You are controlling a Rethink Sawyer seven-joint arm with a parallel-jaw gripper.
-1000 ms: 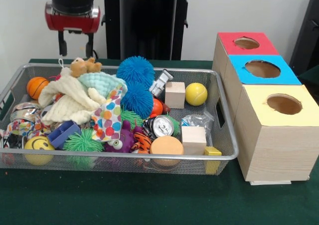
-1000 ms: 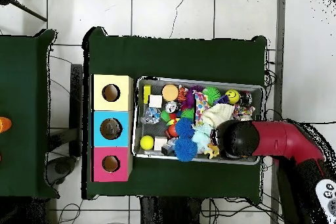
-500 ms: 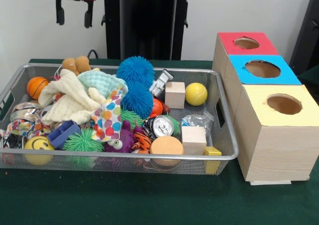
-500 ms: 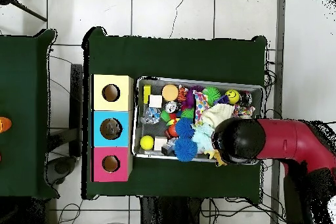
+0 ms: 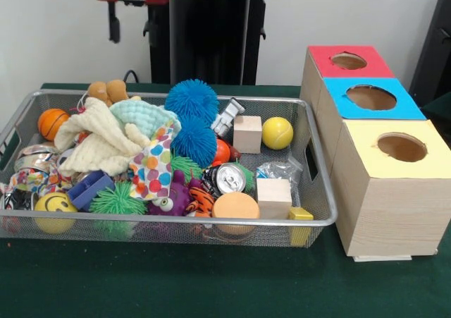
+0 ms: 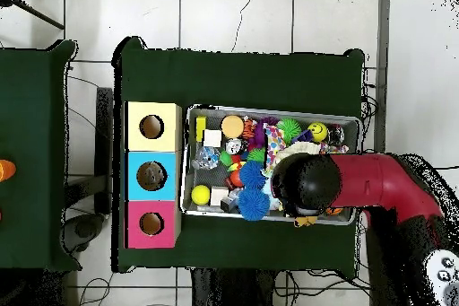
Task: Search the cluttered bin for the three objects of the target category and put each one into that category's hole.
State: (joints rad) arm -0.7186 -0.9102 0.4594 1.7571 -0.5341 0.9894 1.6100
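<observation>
Blue spiky balls (image 5: 192,101), a polka-dot cloth (image 5: 151,166), red, blue, yellow box tops (image 5: 371,97).

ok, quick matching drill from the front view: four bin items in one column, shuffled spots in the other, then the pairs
Items:
1. orange basketball
2. yellow ball
3. smiley ball
4. soda can

Places:
A. front left corner of the bin
B. back right, beside a wooden block
C. back left corner
D. middle, toward the front

Pairs: 1-C, 2-B, 3-A, 4-D
</observation>
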